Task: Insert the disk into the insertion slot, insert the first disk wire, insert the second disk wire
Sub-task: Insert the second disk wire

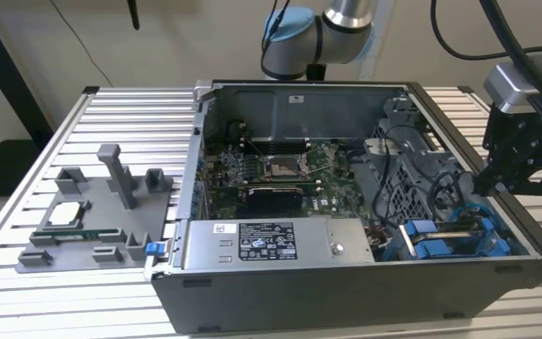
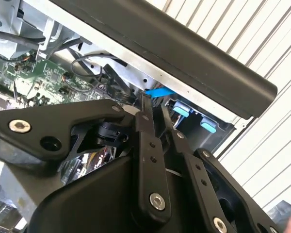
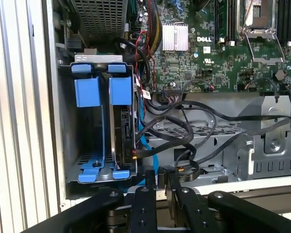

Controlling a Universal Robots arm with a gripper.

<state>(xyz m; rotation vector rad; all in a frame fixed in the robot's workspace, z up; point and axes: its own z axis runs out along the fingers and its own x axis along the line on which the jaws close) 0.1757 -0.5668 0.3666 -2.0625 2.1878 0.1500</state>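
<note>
1. The gripper [image 3: 161,175] sits at the open side of the computer case [image 1: 346,300], at the end of the insertion slot [image 3: 89,141] that lies nearest the case wall; it is released
2. In the exterior view the gripper [image 1: 493,185] hangs over the case wall on that view's right; in the second wrist view its tip [image 2: 156,104] points in under the black case rim [image 2: 184,48]
3. A blue wire [image 3: 144,148] runs from beside the disk [image 3: 127,128] to the gripper's tip; whether they touch cannot be told
4. Black cables [image 3: 194,121] loop across the grey metal bracket [image 3: 262,145] just beside the gripper, and thin red and black leads [image 3: 144,58] with a white tag pass close to the slot
5. The disk stands on edge inside the insertion slot, in the compartment nearer the motherboard [image 3: 208,58], under a blue tab [image 3: 121,90]; it lies near the gripper, just past its tip
6. The power supply [image 1: 271,244] carries a white printed sticker; the motherboard bears white lettering beside a finned heatsink [image 3: 174,37]
7. On the slatted table [image 1: 121,113], a grey fixture tray [image 1: 40,258] holds a processor [image 1: 67,214] and a memory module [image 1: 75,234], well apart from the gripper, on the exterior view's left
</note>
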